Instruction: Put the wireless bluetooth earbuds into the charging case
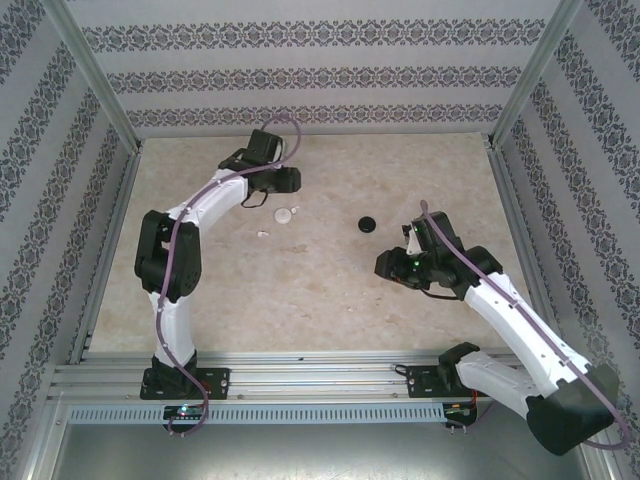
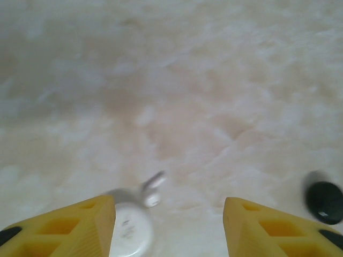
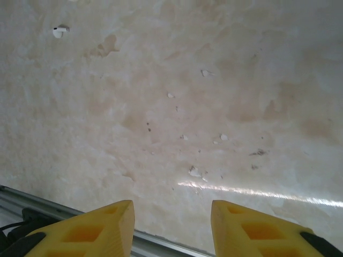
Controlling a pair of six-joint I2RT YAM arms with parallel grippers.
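Observation:
A round white charging case [image 1: 285, 214] lies on the marble table, with a tiny white earbud [image 1: 264, 234] just near-left of it. My left gripper [image 1: 283, 190] hovers at the case's far side. In the left wrist view the gripper [image 2: 169, 225] is open, the white case [image 2: 128, 233] sits against the left finger [image 2: 86, 227], and the blurred earbud [image 2: 151, 190] lies just beyond it. A round black case [image 1: 367, 224] lies mid-table, also at the right of the left wrist view [image 2: 324, 202]. My right gripper [image 1: 392, 266] is open and empty [image 3: 171, 225]; a white earbud [image 3: 60, 31] shows far off.
The aluminium rail [image 3: 161, 243] at the table's near edge runs well nearer than the right gripper's fingers. Patterned walls and metal posts [image 1: 95, 80] close in the table on three sides. Small chips and dark specks [image 3: 194, 171] mark the marble.

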